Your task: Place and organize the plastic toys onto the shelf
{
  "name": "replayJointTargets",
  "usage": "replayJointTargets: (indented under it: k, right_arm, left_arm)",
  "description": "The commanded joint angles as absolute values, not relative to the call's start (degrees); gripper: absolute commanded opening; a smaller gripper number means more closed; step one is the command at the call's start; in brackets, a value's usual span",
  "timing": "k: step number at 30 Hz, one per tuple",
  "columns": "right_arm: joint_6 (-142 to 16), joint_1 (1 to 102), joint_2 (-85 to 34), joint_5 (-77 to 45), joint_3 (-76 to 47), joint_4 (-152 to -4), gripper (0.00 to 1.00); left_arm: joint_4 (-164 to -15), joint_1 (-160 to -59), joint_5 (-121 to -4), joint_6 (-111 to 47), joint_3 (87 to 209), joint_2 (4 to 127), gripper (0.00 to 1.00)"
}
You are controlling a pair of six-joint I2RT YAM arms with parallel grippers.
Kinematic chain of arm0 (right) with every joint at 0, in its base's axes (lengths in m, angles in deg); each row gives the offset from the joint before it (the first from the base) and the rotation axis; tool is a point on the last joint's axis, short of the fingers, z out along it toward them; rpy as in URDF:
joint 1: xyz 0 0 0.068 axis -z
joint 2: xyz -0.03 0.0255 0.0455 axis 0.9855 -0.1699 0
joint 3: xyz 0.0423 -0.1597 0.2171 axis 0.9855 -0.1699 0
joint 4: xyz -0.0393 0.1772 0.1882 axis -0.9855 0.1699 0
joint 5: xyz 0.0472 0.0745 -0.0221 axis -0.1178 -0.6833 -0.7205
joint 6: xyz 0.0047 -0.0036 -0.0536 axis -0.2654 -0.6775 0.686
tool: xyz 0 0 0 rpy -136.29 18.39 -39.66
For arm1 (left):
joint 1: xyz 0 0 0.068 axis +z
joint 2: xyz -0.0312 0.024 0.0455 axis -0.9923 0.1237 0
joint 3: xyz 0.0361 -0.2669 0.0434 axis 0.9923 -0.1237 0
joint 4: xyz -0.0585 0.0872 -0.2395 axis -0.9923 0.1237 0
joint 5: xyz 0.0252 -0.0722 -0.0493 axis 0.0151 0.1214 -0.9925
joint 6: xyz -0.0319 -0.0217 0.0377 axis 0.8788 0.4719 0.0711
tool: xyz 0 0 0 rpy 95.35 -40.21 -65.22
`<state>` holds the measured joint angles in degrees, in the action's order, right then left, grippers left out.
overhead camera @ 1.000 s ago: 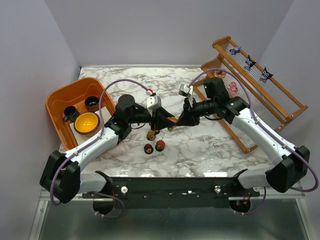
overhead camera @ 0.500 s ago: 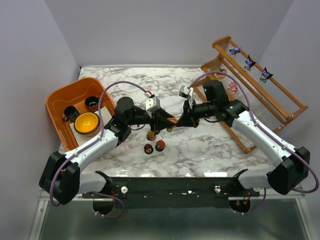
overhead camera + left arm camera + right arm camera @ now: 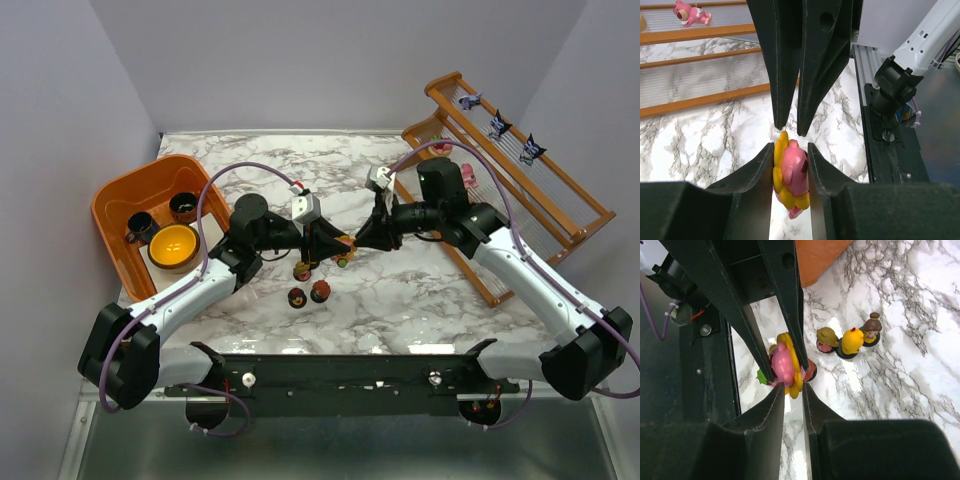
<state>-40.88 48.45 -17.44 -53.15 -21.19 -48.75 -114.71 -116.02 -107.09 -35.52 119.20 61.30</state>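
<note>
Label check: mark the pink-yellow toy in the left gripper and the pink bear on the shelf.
pink-yellow toy [image 3: 794,171], left wrist view, pink body
pink bear [image 3: 695,15], left wrist view, its body

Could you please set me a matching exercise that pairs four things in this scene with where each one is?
Things:
1. flower toy
2. pink bear
3. yellow bowl
4. yellow figurine

Places:
A. in the tub
B. standing on the table
C. between the jaws of the left gripper
D. lying on the shelf

Pairs: 1-C, 2-D, 3-A, 4-B.
</note>
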Motion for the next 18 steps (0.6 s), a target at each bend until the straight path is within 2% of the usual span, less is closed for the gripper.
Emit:
replayJointTargets:
  k: [1,14,18]
  right_arm:
    - [-38.35,48.58,-18.23,-53.95,-18.64,-47.91,0.27]
    - [-39.14,48.66,-21.92,-57.37,-18.11,-46.06,0.27]
    - [-39.67,48.58,-22.62,-61.4,-18.46,-46.23,0.25]
  left_arm:
    - [-114.6,-116.29,-107.97,-35.86,119.49,60.59,0.0]
    - [-116.71,-116.29,-108.15,-34.89,119.31,59.97,0.0]
    - [-117.84,-116.29,-108.06,-34.54,119.05,60.06,0.0]
